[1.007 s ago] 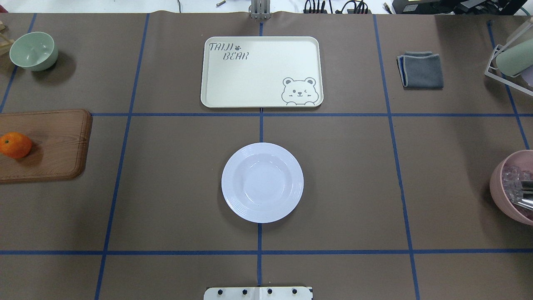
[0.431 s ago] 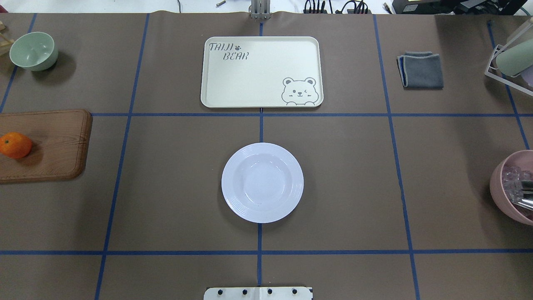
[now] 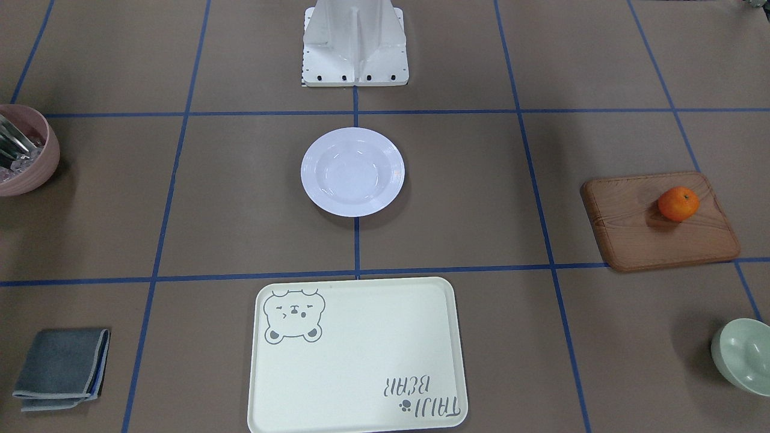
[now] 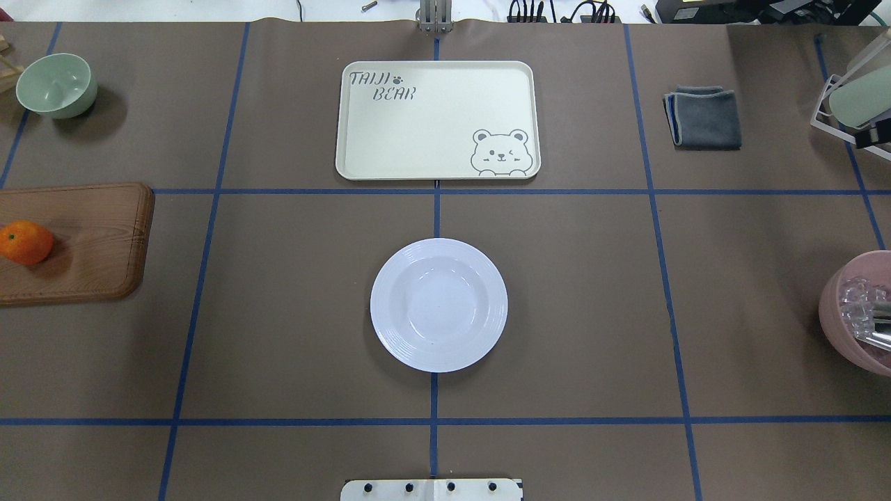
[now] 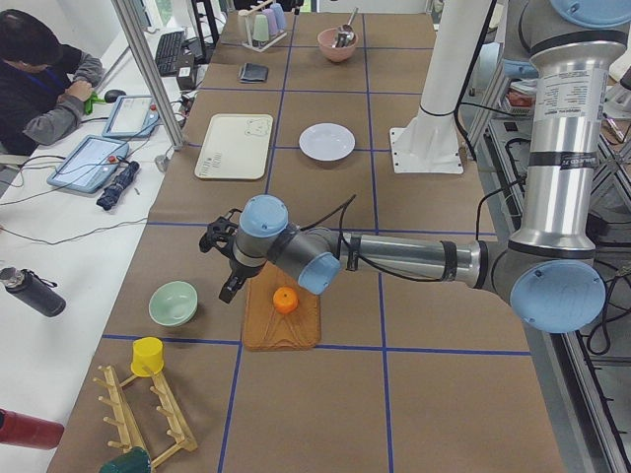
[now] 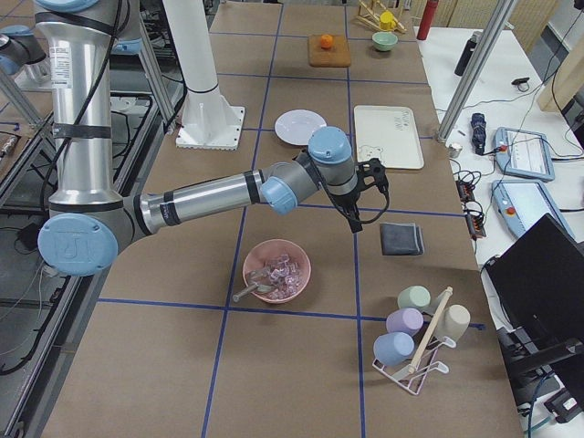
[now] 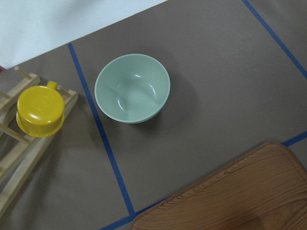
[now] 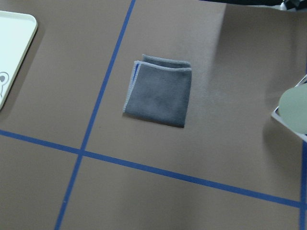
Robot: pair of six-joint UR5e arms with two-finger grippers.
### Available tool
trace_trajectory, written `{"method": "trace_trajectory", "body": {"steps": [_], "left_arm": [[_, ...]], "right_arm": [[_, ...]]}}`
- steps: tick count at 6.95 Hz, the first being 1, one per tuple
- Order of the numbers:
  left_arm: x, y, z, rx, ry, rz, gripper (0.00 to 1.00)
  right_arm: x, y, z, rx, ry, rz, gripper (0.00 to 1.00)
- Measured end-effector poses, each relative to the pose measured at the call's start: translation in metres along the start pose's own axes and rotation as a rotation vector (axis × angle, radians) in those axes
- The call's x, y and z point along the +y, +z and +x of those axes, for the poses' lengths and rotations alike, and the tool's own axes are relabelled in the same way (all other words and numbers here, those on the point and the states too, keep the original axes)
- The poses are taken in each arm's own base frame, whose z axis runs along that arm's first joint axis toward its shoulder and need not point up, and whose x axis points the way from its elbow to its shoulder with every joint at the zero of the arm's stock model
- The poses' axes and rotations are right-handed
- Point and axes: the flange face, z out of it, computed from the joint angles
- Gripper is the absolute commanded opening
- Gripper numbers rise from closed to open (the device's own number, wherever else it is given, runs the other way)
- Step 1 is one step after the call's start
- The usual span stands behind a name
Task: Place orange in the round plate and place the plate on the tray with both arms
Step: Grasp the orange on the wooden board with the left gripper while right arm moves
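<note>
The orange [image 4: 26,242] lies on the brown wooden board [image 4: 83,243] at the table's left edge. The white round plate [image 4: 438,305] sits in the middle, with nothing in it. Beyond it, the cream bear tray [image 4: 437,120] is bare. In the exterior left view my left gripper [image 5: 225,276] hangs above the table between the orange [image 5: 285,300] and the green bowl [image 5: 173,303]. In the exterior right view my right gripper [image 6: 360,214] hovers near the grey cloth [image 6: 401,239]. Both are open. Neither wrist view shows fingers.
A green bowl [image 4: 56,85] stands at the back left and a folded grey cloth [image 4: 703,117] at the back right. A pink bowl [image 4: 860,313] with clear pieces and a metal utensil sits at the right edge, behind it a cup rack [image 4: 853,104]. A person [image 5: 39,79] sits at a side desk.
A small black part has come into the overhead view at the right edge, by the cup rack. The orange, plate and tray have not moved.
</note>
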Motion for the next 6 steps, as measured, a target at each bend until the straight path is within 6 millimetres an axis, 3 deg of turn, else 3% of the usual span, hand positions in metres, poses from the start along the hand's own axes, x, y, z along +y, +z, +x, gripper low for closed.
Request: {"method": "trace_trajectory", "body": {"steps": [2, 3, 6], "left_arm": [[0.023, 0.053, 0.015, 0.046, -0.061, -0.043, 0.99], [0.036, 0.074, 0.024, 0.064, -0.072, -0.072, 0.99], [0.054, 0.097, 0.041, 0.09, -0.059, -0.115, 0.99]], "right_arm": [[0.015, 0.03, -0.06, -0.041, 0.141, -0.012, 1.0], [0.025, 0.043, -0.074, -0.022, 0.178, -0.015, 1.0], [0.037, 0.06, -0.082, 0.015, 0.188, -0.012, 1.0]]}}
